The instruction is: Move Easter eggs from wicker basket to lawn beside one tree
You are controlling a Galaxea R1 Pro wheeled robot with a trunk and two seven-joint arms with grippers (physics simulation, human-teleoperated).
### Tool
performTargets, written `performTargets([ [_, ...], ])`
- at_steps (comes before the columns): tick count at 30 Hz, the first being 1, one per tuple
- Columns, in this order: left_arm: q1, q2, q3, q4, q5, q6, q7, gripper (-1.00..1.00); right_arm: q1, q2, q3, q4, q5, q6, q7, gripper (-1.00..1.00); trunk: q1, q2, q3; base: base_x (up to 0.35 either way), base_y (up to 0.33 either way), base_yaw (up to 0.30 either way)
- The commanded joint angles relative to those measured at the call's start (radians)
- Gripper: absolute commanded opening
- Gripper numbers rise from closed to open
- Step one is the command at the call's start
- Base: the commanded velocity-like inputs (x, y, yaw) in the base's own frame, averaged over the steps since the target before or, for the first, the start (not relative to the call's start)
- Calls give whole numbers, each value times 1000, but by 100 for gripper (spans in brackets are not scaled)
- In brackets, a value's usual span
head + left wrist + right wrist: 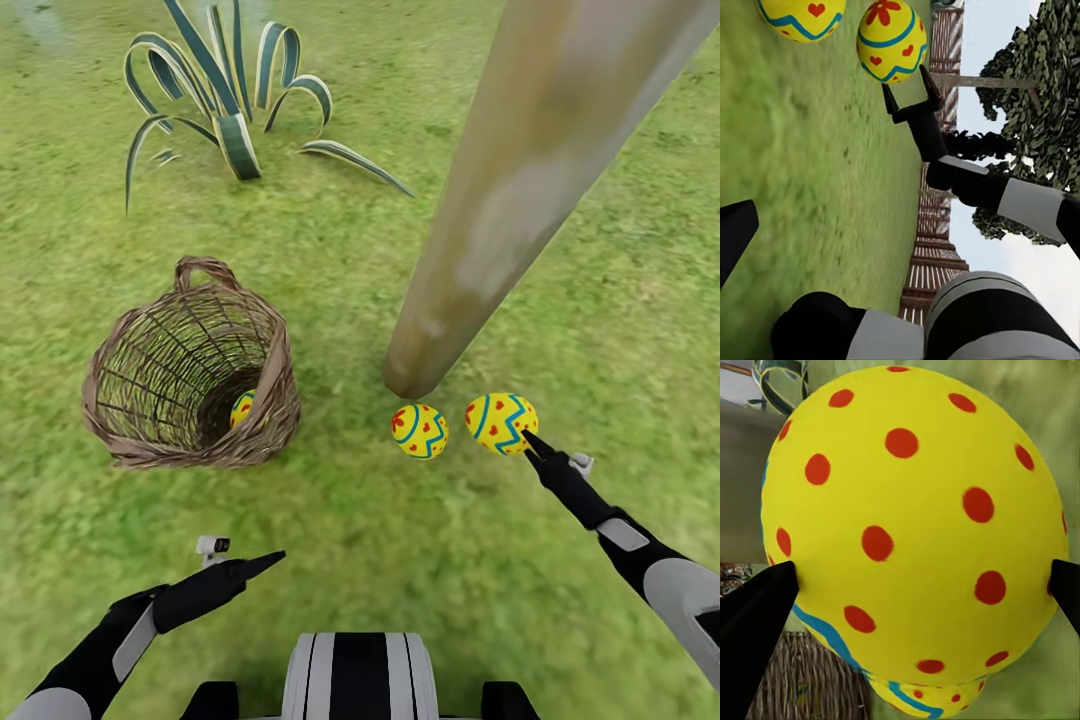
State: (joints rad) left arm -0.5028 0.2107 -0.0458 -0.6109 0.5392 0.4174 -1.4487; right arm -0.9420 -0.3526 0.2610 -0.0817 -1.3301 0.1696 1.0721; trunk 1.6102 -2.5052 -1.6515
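One yellow Easter egg lies on the lawn (pixel 330 510) at the foot of the pale tree (pixel 500 200); another is held up in my right gripper. A third egg (pixel 241 408) sits deep inside the brown wicker basket (pixel 120 385), which stands on the grass to the left of the trunk. My right gripper (pixel 535 445) is closed on the right-hand egg (pixel 891 41), which looms between the fingers (pixel 757 622) in the right wrist view. My left gripper (pixel 270 560) hangs open above the grass, near me and below the basket.
A striped agave plant (pixel 230 110) grows behind the basket. Open grass lies all around the tree and basket. In the left wrist view a wooden fence (pixel 937 225) and dark-leaved trees (pixel 1035 90) stand at the garden's edge.
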Motion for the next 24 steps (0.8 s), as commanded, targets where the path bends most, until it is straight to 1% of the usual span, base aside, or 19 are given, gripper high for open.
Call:
performTargets([
  [1, 0, 1, -5, 0, 7, 11, 1, 100, 0, 0, 1, 0, -11, 10, 4, -100, 0, 0, -1, 239, 0, 0],
  [3, 0, 1, -5, 0, 7, 11, 3, 100, 0, 0, -3, 0, -11, 10, 4, -100, 0, 0, -1, 191, 0, 0],
  [9, 0, 1, -5, 0, 7, 11, 4, 100, 0, -2, -5, 0, -11, 10, 6, -100, 0, 0, -1, 15, 0, 0],
  [12, 0, 1, -5, 1, 7, 11, 38, 100, 0, -1, -4, 0, -11, 10, 6, -100, 0, 0, -1, 166, 0, 0],
  [17, 0, 1, -4, 1, 8, 11, 42, 100, 0, 0, -3, 0, -11, 10, 6, -100, 0, 0, -1, 34, 0, 0],
  [24, 0, 1, -5, 0, 7, 11, 42, 100, -1, 0, -3, 0, -10, 8, 6, -100, 3, -2, -28, 0, 0, 0],
])
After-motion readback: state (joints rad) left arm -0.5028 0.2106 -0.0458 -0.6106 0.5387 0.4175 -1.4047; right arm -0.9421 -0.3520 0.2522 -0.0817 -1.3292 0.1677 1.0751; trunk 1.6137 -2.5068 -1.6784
